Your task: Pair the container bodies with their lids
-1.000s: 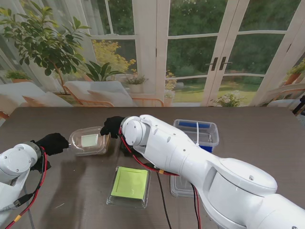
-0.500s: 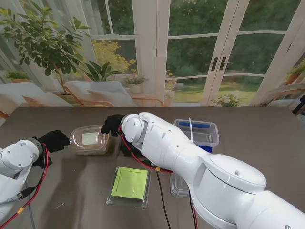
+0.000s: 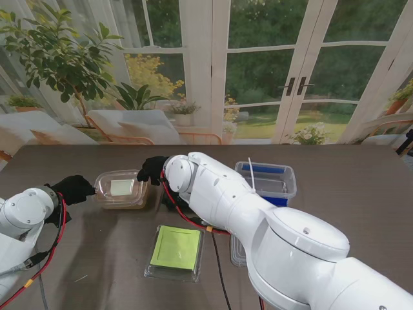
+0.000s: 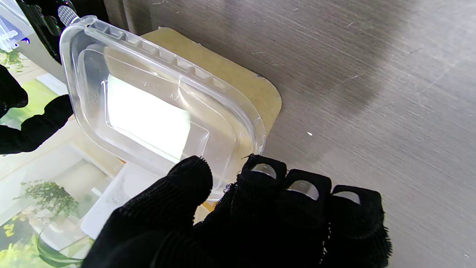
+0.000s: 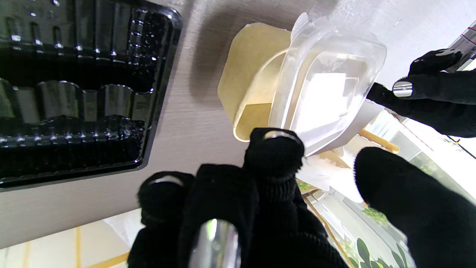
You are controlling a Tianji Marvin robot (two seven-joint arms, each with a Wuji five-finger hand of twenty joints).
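Two gloved hands are meeting at one clear lid (image 3: pixel 121 188), which is hanging over a tan tray (image 3: pixel 122 197) on the left part of the table (image 3: pixel 361 181). The left hand (image 3: pixel 73 190) is pinching the lid's left edge, its thumb (image 4: pixel 182 186) lying on one face and the other fingers (image 4: pixel 262 175) curling against the rim, so it is closed on the lid. The right hand (image 3: pixel 153 170) is sitting at the lid's far right corner; in the right wrist view one fingertip (image 5: pixel 275 147) is touching the lid's edge while the thumb (image 5: pixel 386 175) is standing apart from it, so I cannot tell whether this hand is truly gripping. In the wrist views the lid is tilting, with the tan tray showing past it, its open rim facing up toward the lid. A white label is showing through the clear plastic.

Near the robot, a clear box with a green sheet (image 3: pixel 175 250) is lying flat. A black tray (image 5: pixel 74 89) is sitting on the table beside the tan one, mostly hidden under the right arm in the stand view. Farther right, a clear box with blue clips (image 3: pixel 271 179) is standing, and another clear piece (image 3: pixel 237 248) is peeking out beside the arm.
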